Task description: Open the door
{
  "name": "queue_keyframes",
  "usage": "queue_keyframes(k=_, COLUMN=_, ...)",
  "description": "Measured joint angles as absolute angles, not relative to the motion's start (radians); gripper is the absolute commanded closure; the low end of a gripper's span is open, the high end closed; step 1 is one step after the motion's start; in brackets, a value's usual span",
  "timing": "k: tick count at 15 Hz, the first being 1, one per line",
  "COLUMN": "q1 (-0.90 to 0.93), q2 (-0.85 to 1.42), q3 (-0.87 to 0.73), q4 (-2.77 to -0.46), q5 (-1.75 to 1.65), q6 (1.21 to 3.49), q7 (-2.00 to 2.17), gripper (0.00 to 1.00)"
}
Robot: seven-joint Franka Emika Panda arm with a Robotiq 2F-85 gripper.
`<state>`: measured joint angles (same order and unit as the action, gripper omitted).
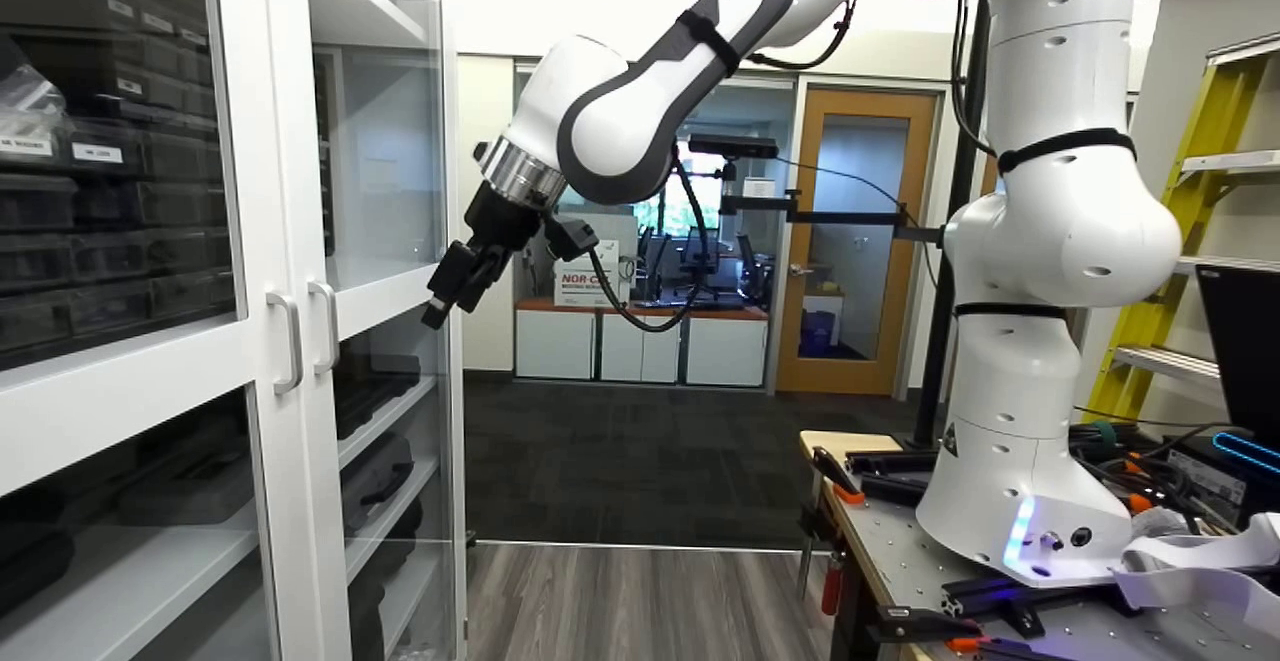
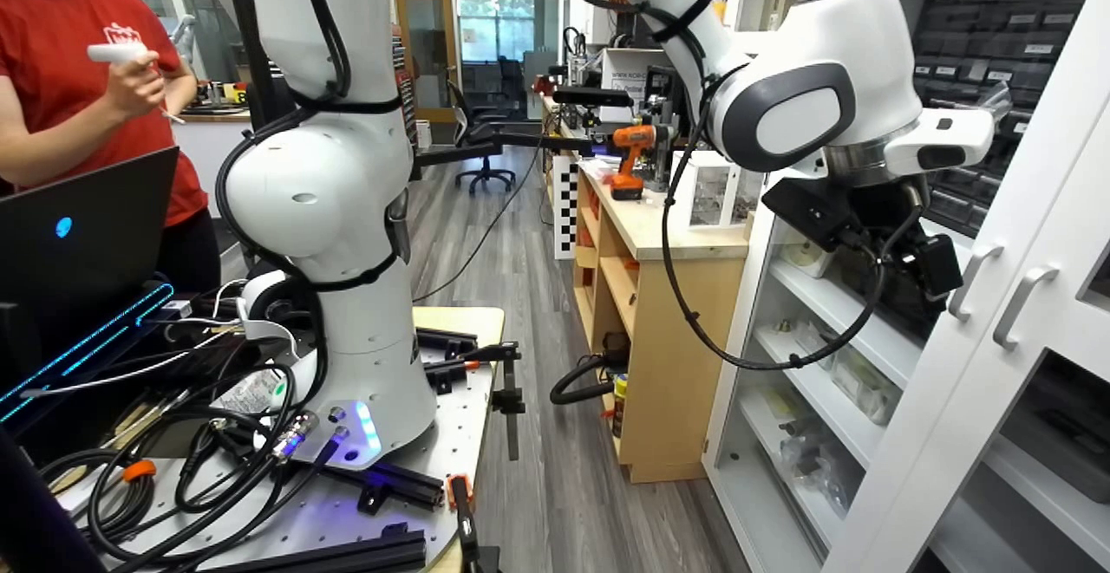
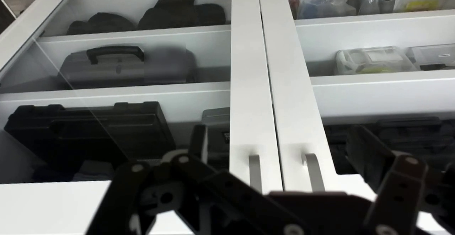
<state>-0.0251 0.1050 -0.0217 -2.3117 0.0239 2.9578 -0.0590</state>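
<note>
1. Since the wrist view shows both dark fingers (image 3: 197,139) well apart, I can say that my gripper (image 3: 280,140) has its jaws spread wide.
2. I count two tall leaves of glass in white frames: the door (image 1: 375,304) of my task, closed, and its twin panel (image 1: 120,401), with one thin seam (image 3: 271,85) between them. In an exterior view the door is the farther of the pair; in the wrist view, which is upside down, it fills the left side.
3. Handles number two, flanking the seam and near each other: the door's handle (image 1: 332,329) and the twin's handle (image 1: 295,343).
4. Elsewhere I count one yellow ladder (image 1: 1195,191), one orange drill (image 2: 635,157) and one person (image 2: 95,113) in a red shirt, gripping one white controller (image 2: 114,53).
5. In an exterior view the door's middle rail (image 2: 1075,330) runs out of frame at the right edge. The person's face is cut off at the top.
6. My gripper covers one end of each handle in the wrist view. Some dark shapes (image 3: 181,14) behind the door's glass are too murky to name, and I cannot tell how much gap lies between fingers and glass.
</note>
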Motion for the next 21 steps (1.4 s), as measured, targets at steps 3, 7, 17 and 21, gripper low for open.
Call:
queue_keyframes(k=3, q1=-0.025, q2=0.164, q3=-0.009, q4=-2.255, q5=0.027, q6=2.987, q7=-0.062, gripper=0.0)
queue_keyframes(k=7, q1=-0.026, q2=0.242, q3=0.002, q4=-2.155, q5=0.028, q6=3.007, q7=-0.068, gripper=0.0)
queue_keyframes(k=17, q1=-0.038, q2=0.382, q3=0.022, q4=-1.966, q5=0.028, q6=3.007, q7=-0.085, gripper=0.0)
queue_keyframes(k=21, q1=-0.05, q2=0.414, q3=0.023, q4=-1.929, q5=0.027, q6=3.007, q7=-0.106, gripper=0.0)
